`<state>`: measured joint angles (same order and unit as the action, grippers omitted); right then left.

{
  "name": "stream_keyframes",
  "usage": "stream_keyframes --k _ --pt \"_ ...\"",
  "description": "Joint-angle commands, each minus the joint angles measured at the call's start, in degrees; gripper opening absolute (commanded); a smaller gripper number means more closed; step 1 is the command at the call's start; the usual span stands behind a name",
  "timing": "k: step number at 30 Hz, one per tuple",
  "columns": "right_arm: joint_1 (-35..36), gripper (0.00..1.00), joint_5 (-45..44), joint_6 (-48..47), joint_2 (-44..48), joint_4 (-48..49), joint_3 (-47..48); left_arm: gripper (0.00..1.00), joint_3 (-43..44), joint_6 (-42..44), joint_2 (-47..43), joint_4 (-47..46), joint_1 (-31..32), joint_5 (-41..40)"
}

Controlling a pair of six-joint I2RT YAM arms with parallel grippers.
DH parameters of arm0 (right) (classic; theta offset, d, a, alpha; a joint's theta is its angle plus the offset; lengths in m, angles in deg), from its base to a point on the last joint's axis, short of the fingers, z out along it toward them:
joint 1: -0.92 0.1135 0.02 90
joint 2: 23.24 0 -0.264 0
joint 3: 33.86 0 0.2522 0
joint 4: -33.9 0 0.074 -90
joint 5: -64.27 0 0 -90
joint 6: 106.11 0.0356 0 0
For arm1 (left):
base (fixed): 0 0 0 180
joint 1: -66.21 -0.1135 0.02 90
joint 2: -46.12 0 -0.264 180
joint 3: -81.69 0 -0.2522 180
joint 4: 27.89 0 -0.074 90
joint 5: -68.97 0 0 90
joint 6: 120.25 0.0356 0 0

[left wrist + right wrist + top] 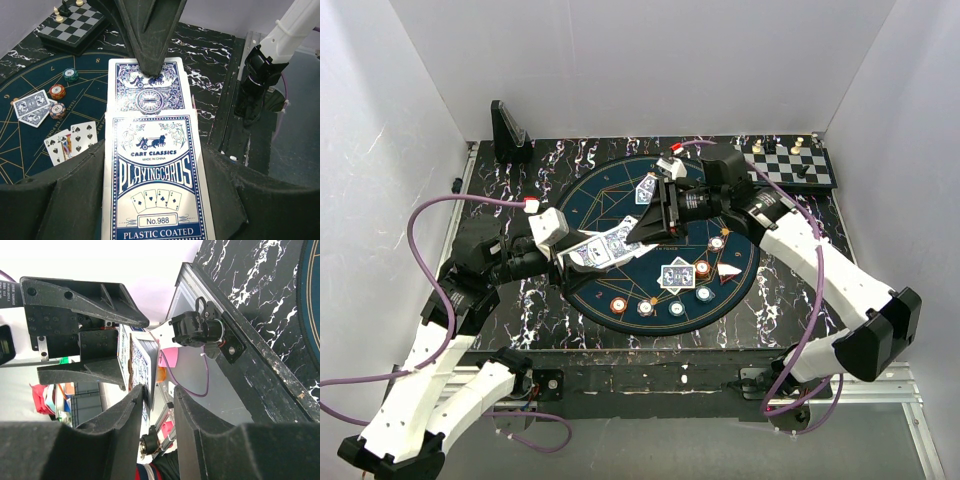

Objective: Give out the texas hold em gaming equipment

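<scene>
Blue-and-white, the card box [156,187] sits clamped between the fingers of the left gripper [582,252] above the mat [610,180], and a card [149,85] juts from its far end, long axis in line with the box, pointing straight at the right arm. The right gripper [638,232] is partly open at that card's outer end (edge-on in the right wrist view); so the draw, as I judge it, runs lengthwise, away from the left gripper; dealt cards and chips [646,307] lie below on the mat.

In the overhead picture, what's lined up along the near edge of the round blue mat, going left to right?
Orange chip → white chip → teal chip → pale blue-green chip.
</scene>
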<state>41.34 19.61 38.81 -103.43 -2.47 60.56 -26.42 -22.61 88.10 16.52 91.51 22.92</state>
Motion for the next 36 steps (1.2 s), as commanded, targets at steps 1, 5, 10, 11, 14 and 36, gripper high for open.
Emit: stream_keyframes --k 1,5,10,11,14,36 --pt "-1.2 0.37 0.5 -1.9 2.5 -1.4 -0.3 0.00 2.5 -0.5 -0.9 -3.0 0.2 0.6" --pt "-1.3 0.34 0.8 -1.8 2.8 -1.3 -0.4 0.00 2.3 -0.5 -1.1 -3.1 0.2 0.5" --pt "-1.2 0.66 0.7 -1.3 2.1 -0.5 0.9 0.00 2.0 -0.6 -1.2 -3.1 0.2 0.6" --pt "-1.0 0.71 0.5 -1.2 2.0 -0.2 1.4 0.00 1.9 -0.7 -1.2 -3.2 0.2 0.5" --pt "0.4 0.74 0.4 -1.2 0.7 0.0 2.7 0.00 2.1 -0.8 -1.0 -3.3 0.2 0.6" --pt "0.1 0.45 -0.2 -0.2 2.5 0.0 -1.7 0.00 2.3 -1.0 -0.9 -3.8 0.2 0.9"
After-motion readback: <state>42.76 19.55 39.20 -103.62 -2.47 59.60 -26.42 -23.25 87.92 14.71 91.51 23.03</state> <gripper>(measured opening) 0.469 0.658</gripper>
